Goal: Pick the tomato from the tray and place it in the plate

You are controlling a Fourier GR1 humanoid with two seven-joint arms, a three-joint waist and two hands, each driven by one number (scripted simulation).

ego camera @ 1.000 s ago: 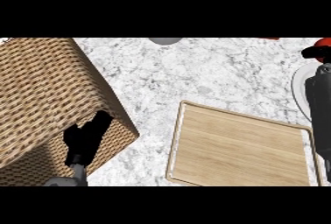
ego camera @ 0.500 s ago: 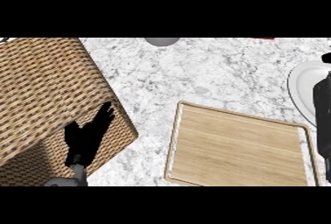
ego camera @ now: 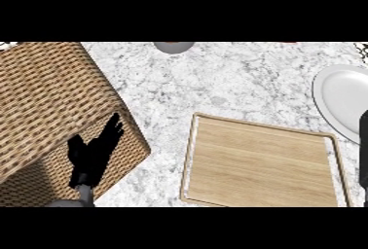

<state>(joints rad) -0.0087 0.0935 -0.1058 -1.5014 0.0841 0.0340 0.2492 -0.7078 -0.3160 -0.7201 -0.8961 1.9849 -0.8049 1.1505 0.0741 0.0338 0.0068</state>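
Note:
The wooden tray lies on the marble counter at the lower right with nothing on it. The white plate sits at the right edge, only partly in view, and its visible part is bare. No tomato shows anywhere. My left hand rests open with its fingers up, in front of the wicker basket. Of my right hand only a thin black strip shows at the right edge, just below the plate and past the tray's right rim.
A large wicker basket fills the left side. A grey round object and a thin red sliver sit at the counter's far edge. Marble counter lies between the basket and the plate.
One second ago my right hand held a red tomato over the plate at the right edge. Now the tomato is out of sight and only a black strip shows. The left hand stayed put.

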